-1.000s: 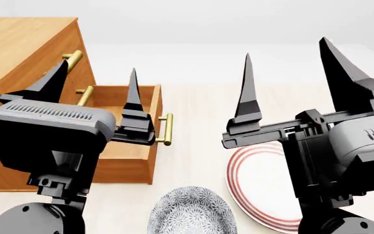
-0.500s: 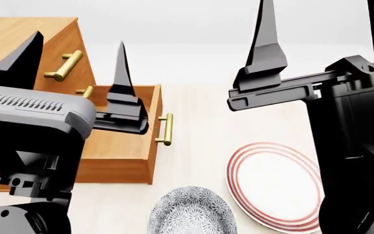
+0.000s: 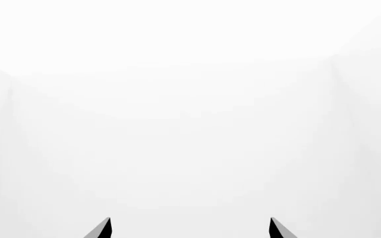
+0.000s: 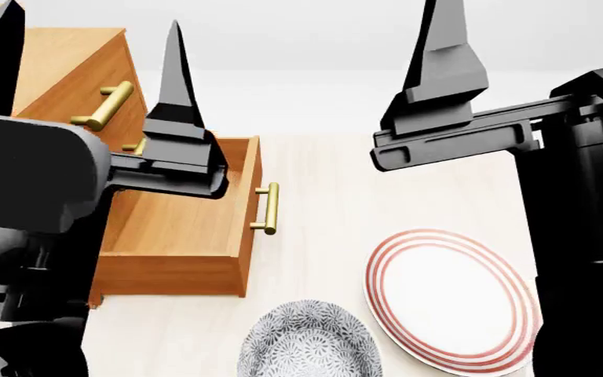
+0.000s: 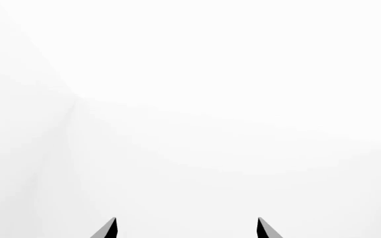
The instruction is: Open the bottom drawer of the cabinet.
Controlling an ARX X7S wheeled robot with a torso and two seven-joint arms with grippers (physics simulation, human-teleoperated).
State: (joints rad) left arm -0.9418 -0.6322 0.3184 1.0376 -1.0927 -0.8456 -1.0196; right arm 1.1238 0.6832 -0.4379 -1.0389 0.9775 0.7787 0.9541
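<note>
wooden bottom drawer [image 4: 181,236] pulled out, interior bare; left tool [image 3: 189,229] and right tool [image 5: 186,229] spread, gripping nothing

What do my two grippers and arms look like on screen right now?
Both are matte black and dark grey plastic. The left gripper and right gripper each have two long, tapered, pointed fingers on a blocky black crossbar. The arm housings are rounded and dark, with no cables or markings visible.
</note>
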